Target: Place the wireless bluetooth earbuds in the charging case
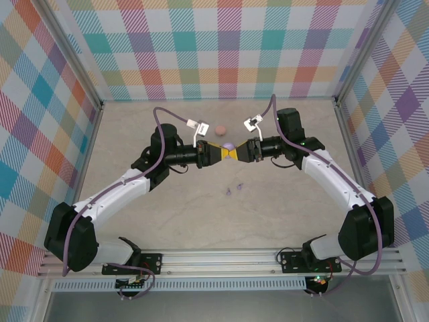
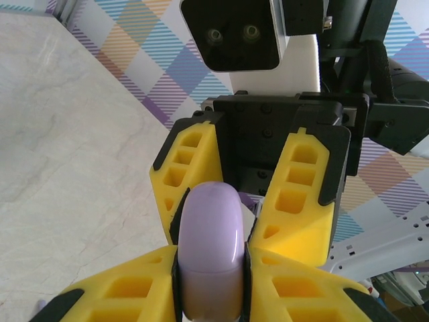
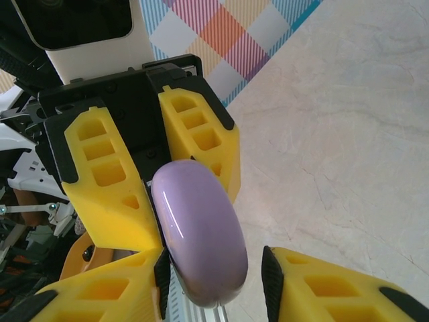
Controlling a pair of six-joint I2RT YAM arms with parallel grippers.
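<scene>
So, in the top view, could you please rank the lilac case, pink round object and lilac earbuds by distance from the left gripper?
1. lilac case, clamped in the left gripper.
2. pink round object, on the table just beyond.
3. lilac earbuds, on the table nearer the arm bases.

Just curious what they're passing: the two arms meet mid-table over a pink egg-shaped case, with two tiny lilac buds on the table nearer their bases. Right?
The case is lilac, not pink, as the left wrist view shows. The rest stands: left gripper and right gripper meet at it mid-table, with two tiny lilac earbuds on the table nearer the bases.
</scene>
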